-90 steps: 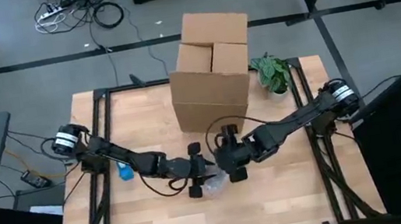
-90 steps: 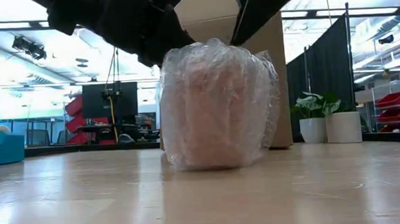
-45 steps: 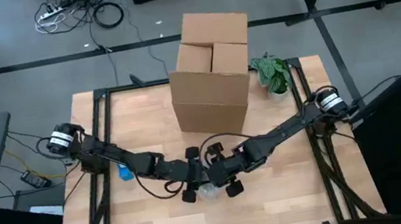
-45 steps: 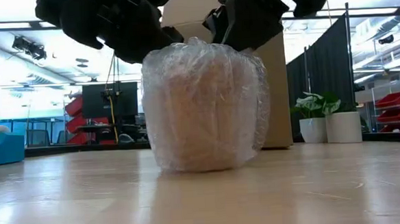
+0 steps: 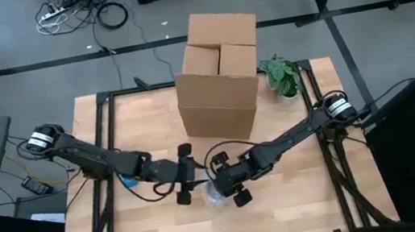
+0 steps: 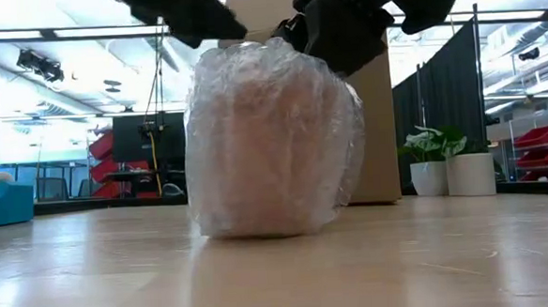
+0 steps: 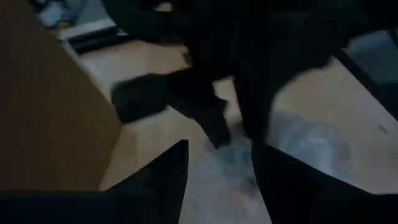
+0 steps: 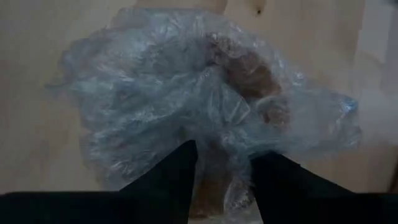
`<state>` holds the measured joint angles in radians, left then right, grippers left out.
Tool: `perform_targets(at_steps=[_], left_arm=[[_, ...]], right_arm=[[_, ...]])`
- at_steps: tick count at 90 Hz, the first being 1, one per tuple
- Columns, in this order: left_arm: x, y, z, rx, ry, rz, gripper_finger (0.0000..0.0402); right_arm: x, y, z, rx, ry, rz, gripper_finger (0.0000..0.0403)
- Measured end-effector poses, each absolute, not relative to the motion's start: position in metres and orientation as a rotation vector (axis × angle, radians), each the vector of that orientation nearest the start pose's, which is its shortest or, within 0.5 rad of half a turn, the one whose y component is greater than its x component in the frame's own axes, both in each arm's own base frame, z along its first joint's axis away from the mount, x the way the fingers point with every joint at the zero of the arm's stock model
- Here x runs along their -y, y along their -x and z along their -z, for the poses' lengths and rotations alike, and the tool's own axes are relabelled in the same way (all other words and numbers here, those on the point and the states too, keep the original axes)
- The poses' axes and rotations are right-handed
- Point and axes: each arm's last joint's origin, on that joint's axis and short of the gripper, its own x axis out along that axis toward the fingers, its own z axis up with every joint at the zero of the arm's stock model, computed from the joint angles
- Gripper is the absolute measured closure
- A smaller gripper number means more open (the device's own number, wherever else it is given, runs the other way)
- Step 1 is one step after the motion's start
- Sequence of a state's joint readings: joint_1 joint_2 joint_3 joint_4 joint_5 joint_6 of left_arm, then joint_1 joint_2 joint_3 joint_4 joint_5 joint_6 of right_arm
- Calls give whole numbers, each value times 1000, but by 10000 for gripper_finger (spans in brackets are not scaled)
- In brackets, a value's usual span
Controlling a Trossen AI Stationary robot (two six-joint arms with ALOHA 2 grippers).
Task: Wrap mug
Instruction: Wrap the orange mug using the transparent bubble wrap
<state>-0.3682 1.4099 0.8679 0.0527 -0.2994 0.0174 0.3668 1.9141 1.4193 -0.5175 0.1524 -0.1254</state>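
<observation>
Clear bubble-wrapped mug bundle (image 6: 271, 139) stands upright on the light wooden table (image 5: 301, 200), at mid-table toward the front edge. Brownish mug body shows through the wrap. In the overhead view the bundle (image 5: 215, 196) is mostly covered by the right arm's hardware.

Right gripper (image 8: 219, 177) is directly over the bundle's top, pointing down. Its two dark fingers (image 8: 168, 177) are spread a little, with crumpled film of the bundle (image 8: 205, 99) bunched in the gap between them. Fingertips sit in the wrap, but I can't tell whether they actually pinch film or just rest against it. From table height the right gripper (image 6: 361, 17) touches the bundle's upper right shoulder.

Left gripper (image 5: 184, 173) is just beside the bundle on its left, apart from it. From its wrist camera, its fingers (image 7: 165, 180) are spread with a clear gap; between and beyond the tips I see bare table and the edge of the wrap (image 7: 298, 143), nothing held. The dark mass ahead of its jaws is the right arm. At table height only a dark part of the left arm (image 6: 186, 8) shows, above the bundle's top left and not touching it.

Behind both jaws: large brown cardboard box (image 5: 217, 70), flaps open, at the table's back centre. Small green potted plant in a white pot (image 5: 281, 75) just right of the box. Small blue object (image 5: 128, 178) under the left arm, too hidden to identify.
</observation>
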Motion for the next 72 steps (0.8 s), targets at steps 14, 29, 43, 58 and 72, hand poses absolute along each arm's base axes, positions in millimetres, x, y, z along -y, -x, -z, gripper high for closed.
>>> perform_targets(at_steps=[14,29,43,58,72], left_arm=[[104,-293,-212,-485,-162,45,240],[120,-300,-198,-491,-164,72,240],[135,-301,-191,-473,-224,92,240],[140,-299,-187,-482,-244,73,240],[140,-299,-186,-486,-248,78,240]], right_arm=[[-148,-377,-208,-950,443,-279,289],[-146,-376,-209,-962,471,-250,290],[-146,-374,-213,-951,491,-229,290],[-144,-368,-228,-918,490,-212,290],[-142,-360,-250,-864,474,-197,290]])
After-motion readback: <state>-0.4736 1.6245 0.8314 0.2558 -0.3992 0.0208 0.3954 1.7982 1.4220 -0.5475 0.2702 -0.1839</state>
